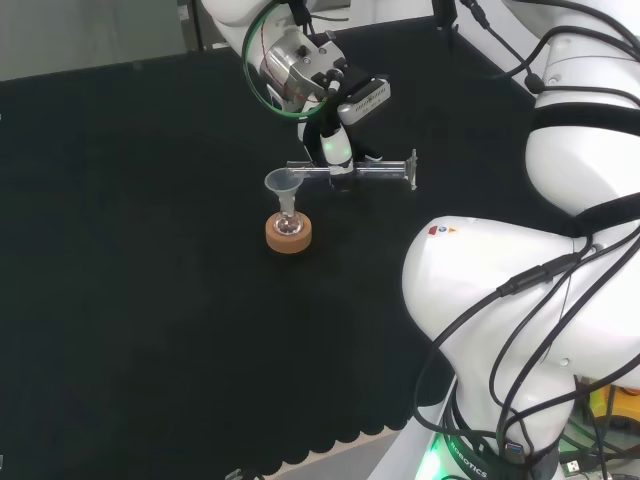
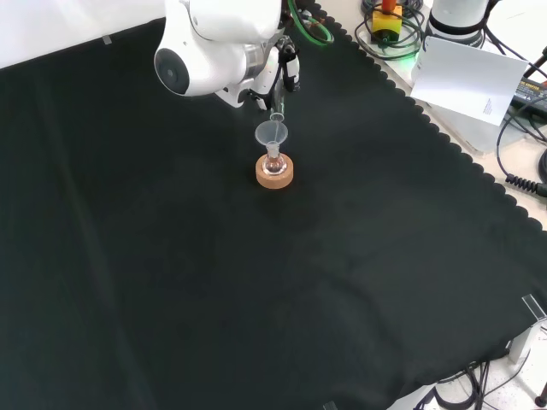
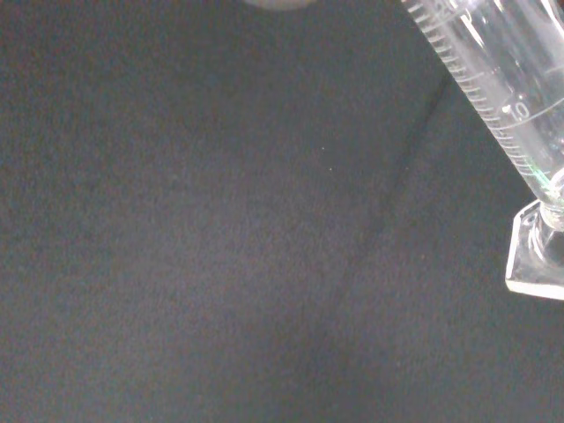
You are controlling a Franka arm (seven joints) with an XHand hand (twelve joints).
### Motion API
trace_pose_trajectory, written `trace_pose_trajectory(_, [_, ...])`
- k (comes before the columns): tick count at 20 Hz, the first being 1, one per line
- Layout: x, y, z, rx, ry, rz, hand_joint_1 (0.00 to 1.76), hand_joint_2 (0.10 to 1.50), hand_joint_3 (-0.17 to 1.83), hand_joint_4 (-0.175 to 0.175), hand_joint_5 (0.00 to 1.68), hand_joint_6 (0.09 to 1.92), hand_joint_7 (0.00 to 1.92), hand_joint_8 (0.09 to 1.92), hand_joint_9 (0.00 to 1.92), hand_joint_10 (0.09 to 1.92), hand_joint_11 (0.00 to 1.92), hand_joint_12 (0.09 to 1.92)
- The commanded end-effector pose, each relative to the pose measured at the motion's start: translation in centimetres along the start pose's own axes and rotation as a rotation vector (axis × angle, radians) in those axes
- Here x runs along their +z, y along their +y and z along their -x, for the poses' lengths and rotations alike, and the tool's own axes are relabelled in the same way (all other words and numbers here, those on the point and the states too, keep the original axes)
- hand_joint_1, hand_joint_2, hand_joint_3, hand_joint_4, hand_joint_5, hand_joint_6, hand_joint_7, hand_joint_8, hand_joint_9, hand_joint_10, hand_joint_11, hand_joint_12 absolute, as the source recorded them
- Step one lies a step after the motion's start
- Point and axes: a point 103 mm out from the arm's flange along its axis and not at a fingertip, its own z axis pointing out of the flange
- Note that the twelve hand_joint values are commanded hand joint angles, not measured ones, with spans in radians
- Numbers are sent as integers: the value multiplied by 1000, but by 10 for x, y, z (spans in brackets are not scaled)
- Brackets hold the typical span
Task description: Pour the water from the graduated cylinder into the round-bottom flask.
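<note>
In the head view the hand [image 1: 336,146] is curled round a clear graduated cylinder [image 1: 372,171] and holds it tipped level above the cloth. The cylinder's mouth reaches left to the rim of a clear funnel [image 1: 281,184], and its square foot points right. The funnel stands in the neck of a small round-bottom flask [image 1: 289,227], which rests on a cork ring [image 1: 290,238]. From the front, the funnel [image 2: 272,134], the flask [image 2: 273,161] and the cork ring [image 2: 274,174] stand just below the arm's white link. Close up at the wrist, the cylinder's scale [image 3: 502,84] and foot [image 3: 538,256] hang over black cloth.
The arm's large white links [image 1: 500,300] take up the right of the head view. In the front view the cloth's scalloped edge [image 2: 444,141] runs along the right, with a white sheet [image 2: 466,77], cables and a yellow box [image 2: 386,17] beyond it.
</note>
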Motion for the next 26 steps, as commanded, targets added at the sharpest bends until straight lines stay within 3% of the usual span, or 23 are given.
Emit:
trace_pose_trajectory(1, [0, 0, 0, -2, -1, 6, 1117, 1106, -2, -48, 1013, 968, 1328, 298, 1554, 87, 1418, 662])
trace_pose_trajectory(12, [0, -1, -5, -25, 2, 72, 1117, 1106, -2, -48, 1013, 968, 1330, 295, 1555, 87, 1416, 659])
trace_pose_trajectory(26, [8, -4, 10, -90, 80, 253, 1115, 1107, -2, -46, 1012, 970, 1332, 290, 1555, 87, 1417, 657])
